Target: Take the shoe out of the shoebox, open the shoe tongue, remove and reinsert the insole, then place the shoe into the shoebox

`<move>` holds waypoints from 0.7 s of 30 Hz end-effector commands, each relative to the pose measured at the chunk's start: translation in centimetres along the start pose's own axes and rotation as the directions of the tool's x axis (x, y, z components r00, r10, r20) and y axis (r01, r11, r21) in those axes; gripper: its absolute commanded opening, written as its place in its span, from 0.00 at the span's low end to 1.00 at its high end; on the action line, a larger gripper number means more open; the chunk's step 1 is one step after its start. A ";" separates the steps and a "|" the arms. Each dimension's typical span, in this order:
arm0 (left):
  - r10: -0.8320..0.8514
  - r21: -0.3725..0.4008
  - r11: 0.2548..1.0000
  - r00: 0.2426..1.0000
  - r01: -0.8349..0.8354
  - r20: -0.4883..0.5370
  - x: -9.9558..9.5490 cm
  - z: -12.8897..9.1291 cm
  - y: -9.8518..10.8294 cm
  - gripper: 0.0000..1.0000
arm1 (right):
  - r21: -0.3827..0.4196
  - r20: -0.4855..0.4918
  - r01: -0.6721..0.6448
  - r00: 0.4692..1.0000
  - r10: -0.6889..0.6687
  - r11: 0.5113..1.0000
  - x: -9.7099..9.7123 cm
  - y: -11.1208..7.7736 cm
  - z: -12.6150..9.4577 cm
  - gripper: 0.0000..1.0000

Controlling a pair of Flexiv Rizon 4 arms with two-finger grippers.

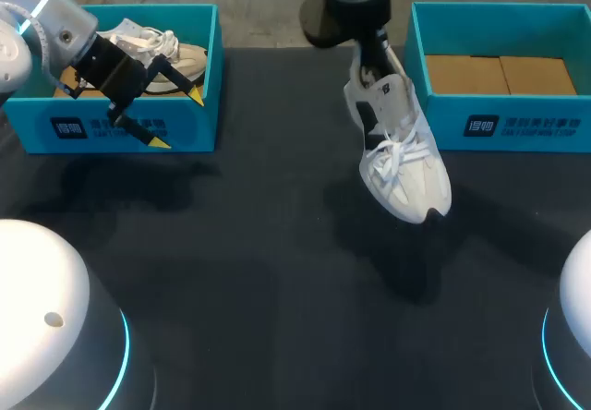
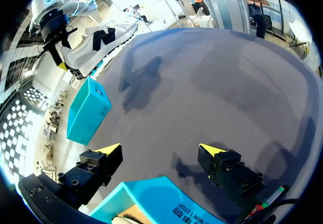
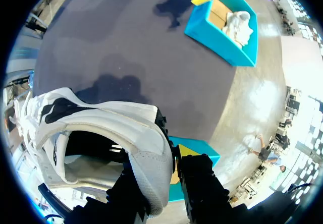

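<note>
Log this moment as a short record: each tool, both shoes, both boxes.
left tool: open, holding nothing, at the front wall of the left shoebox
right tool: shut on the heel of the white sneaker
white sneaker: held above the table, toe toward the robot, between the two boxes
left shoebox: teal, with the second shoe lying inside
right shoebox: teal, no shoe in it, brown cardboard floor showing
table: dark surface

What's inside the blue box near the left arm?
A white shoe on brown cardboard. The left arm covers the box's left end from above; anything under the shoe is hidden.
</note>
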State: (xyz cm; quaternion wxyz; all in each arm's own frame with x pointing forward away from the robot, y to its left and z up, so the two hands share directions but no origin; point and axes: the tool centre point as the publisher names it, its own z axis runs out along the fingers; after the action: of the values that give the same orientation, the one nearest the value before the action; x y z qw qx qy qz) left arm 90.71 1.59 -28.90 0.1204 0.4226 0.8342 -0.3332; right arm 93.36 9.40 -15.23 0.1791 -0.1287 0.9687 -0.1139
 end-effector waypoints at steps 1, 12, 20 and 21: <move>0.000 -0.002 1.000 1.000 0.000 -0.001 0.0 0.0 -0.1 1.00 | -0.001 -0.009 -0.003 1.000 0.003 1.000 -0.1 -3.7 -1.5 0.00; 0.000 -0.002 1.000 1.000 0.000 -0.001 0.0 0.0 -0.1 1.00 | -0.036 -0.014 0.030 0.999 -0.030 0.999 -1.1 -9.9 -1.0 0.00; 0.000 -0.002 1.000 1.000 0.000 -0.001 0.0 0.0 -0.1 1.00 | 0.016 -0.042 0.035 0.999 -0.034 0.999 -2.4 -13.4 -0.8 0.00; 0.000 -0.002 1.000 1.000 0.000 -0.001 0.0 0.0 -0.1 1.00 | 0.016 -0.042 0.035 0.999 -0.035 0.999 -2.6 -13.7 -0.9 0.00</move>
State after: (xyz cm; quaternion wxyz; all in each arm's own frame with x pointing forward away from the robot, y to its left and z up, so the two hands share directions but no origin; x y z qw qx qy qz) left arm 90.71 1.58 -28.90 0.1204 0.4227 0.8341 -0.3332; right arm 97.82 -2.14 -10.72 0.1630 -0.1406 0.9680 -0.1293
